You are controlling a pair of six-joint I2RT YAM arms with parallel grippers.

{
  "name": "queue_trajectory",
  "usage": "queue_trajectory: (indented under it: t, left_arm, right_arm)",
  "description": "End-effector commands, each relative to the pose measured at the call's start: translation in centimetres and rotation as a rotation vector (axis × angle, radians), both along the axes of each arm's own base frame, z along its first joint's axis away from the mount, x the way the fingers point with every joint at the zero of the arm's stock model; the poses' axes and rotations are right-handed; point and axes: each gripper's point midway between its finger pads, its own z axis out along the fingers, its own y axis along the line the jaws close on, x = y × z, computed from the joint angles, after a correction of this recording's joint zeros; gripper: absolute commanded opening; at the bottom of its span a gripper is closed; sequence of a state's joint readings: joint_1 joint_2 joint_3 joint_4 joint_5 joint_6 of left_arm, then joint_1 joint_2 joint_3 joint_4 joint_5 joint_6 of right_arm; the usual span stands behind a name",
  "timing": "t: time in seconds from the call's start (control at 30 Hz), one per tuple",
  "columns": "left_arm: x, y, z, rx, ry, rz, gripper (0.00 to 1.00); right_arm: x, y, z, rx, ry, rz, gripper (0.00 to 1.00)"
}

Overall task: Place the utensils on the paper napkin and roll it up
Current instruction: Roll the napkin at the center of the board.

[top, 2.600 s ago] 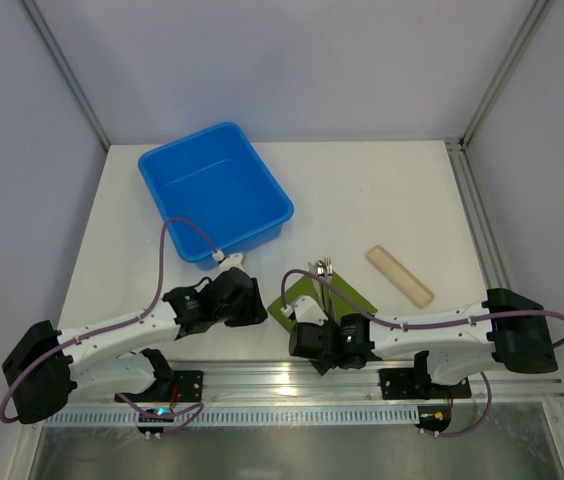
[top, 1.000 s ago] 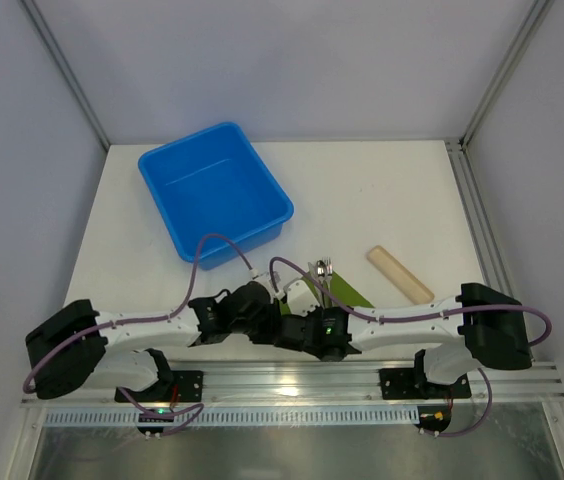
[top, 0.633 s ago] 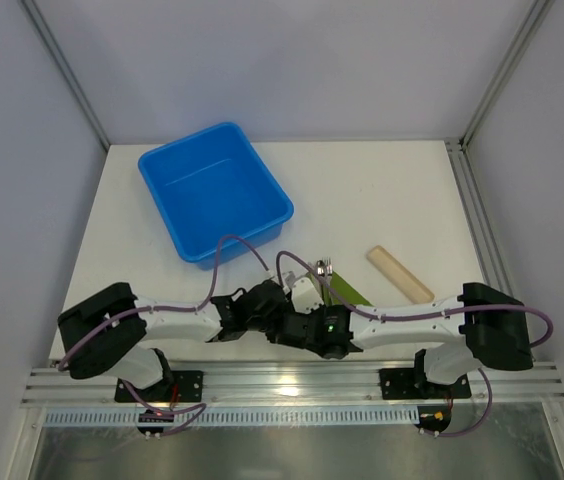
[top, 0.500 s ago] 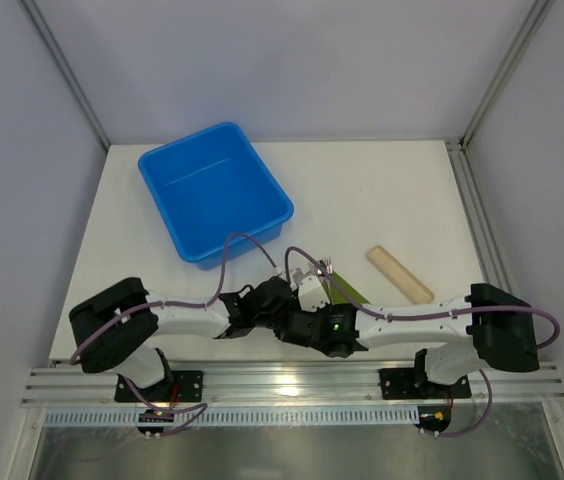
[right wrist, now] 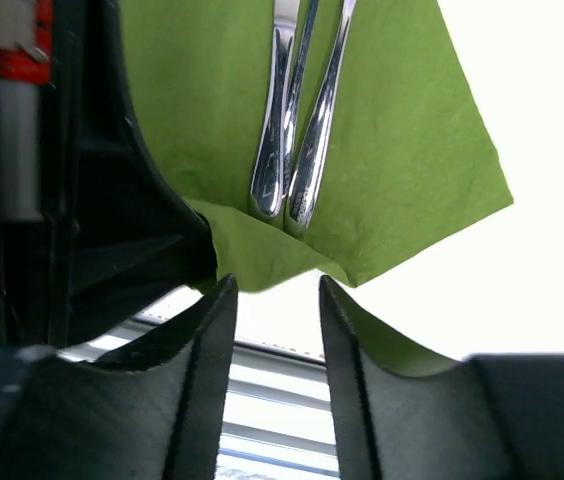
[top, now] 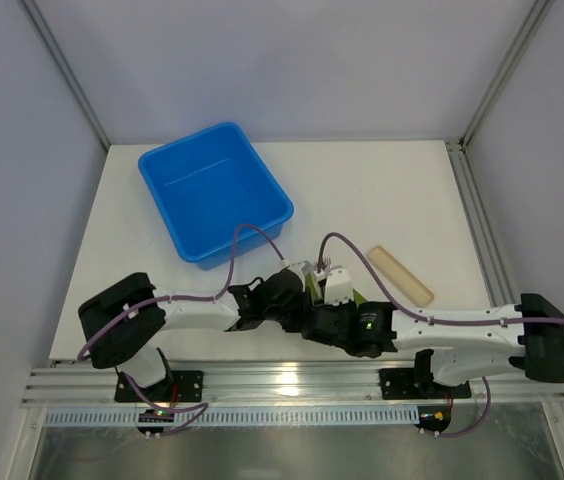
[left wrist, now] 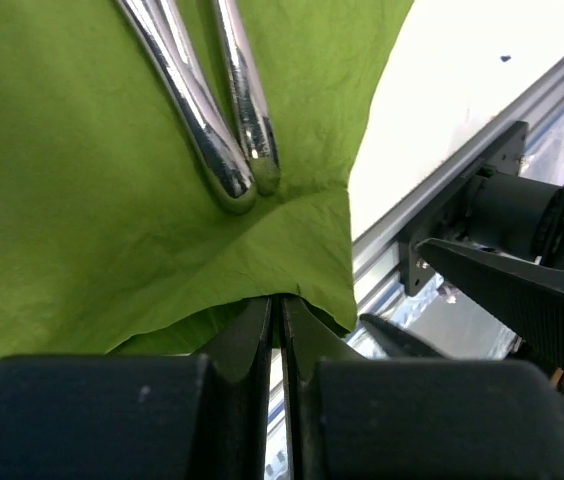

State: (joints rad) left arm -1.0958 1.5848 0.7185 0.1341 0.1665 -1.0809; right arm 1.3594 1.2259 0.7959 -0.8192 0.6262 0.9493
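The green paper napkin [left wrist: 92, 200] lies on the white table with the utensils [left wrist: 224, 140] resting on it, their shiny handle ends close to its near corner. That corner is lifted and folded up, and my left gripper [left wrist: 280, 302] is shut on it. In the right wrist view the utensils [right wrist: 297, 140] lie side by side on the napkin [right wrist: 402, 170]. My right gripper [right wrist: 272, 300] stands open just short of the napkin's near edge, with nothing between its fingers. From above, both grippers [top: 302, 296] [top: 335, 290] crowd over the napkin, and the utensil tips [top: 328, 265] poke out beyond them.
A blue bin [top: 214, 190] stands at the back left. To the right of the napkin a beige cylinder [top: 399, 275] lies on the table. The aluminium rail [top: 292, 380] runs along the table's near edge, close behind both grippers.
The left arm has swung right to the napkin and shut on its near corner. The right gripper has opened, let go of the napkin and shifted right.
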Motion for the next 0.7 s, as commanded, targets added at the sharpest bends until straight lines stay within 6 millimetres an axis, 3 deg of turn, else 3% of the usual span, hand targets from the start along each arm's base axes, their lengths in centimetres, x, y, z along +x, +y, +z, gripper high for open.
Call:
queue_trajectory:
  t: [0.0,0.13,0.17,0.27,0.53,0.67]
  left_arm:
    - [1.0,-0.1,0.6,0.028,-0.051,0.010,0.05]
    - [1.5,-0.2,0.7,0.039,-0.063,0.019,0.05]
    - [1.7,-0.2,0.7,0.049,-0.067,0.019,0.05]
    - [2.0,-0.2,0.9,0.054,-0.079,0.023,0.05]
    - [2.7,-0.1,1.3,0.069,-0.097,0.038,0.04]
    - [2.9,1.5,1.4,0.116,-0.121,0.077,0.04]
  right_arm:
    - [-0.6,-0.8,-0.5,0.080,0.019,-0.049,0.41]
    - [-1.4,-0.4,-1.4,0.129,0.057,-0.014,0.24]
    - [-1.5,-0.6,-1.9,0.117,0.061,-0.014,0.15]
    - [-1.4,0.5,-2.3,0.135,0.060,0.005,0.04]
    - [1.8,2.4,-2.8,0.137,0.006,-0.035,0.04]
    - [2.9,2.2,-2.7,0.145,-0.015,-0.064,0.04]
